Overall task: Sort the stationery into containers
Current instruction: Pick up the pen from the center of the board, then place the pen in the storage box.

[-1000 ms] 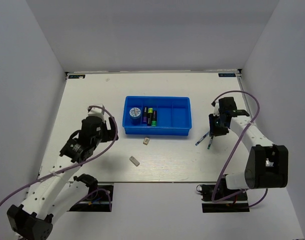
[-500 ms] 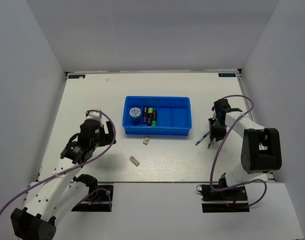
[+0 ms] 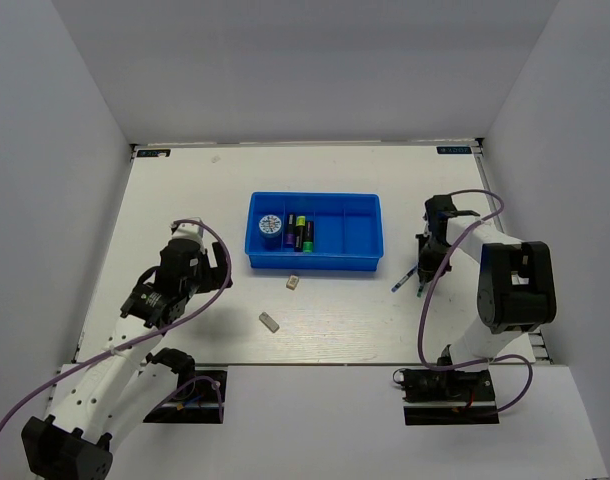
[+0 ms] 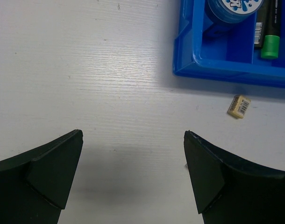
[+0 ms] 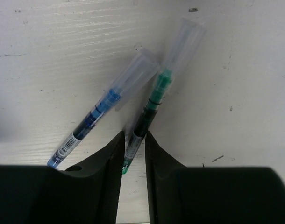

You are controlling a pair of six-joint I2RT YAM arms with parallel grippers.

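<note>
"So, how far along are we getting?"
"We are seeing the tub (image 3: 269, 223) and markers (image 3: 301, 233) lying in the tray (image 3: 315, 262). The first eraser (image 3: 293, 282), second eraser (image 3: 269, 321) and both pens are waiting on the surface (image 3: 185, 190)."
"Grippers?"
"The left gripper (image 4: 132, 135) is hanging open. The right gripper (image 5: 134, 137) is straddling the green pen (image 5: 154, 100) beside the blue pen (image 5: 93, 119); clamped or not, we cannot tell."

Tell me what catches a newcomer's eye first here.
The bright blue tray stands in the middle of the table, with a round tub and markers in its left compartments. To its right, the right gripper straddles a green pen lying beside a blue pen. An eraser and a second eraser lie loose in front of the tray.
</note>
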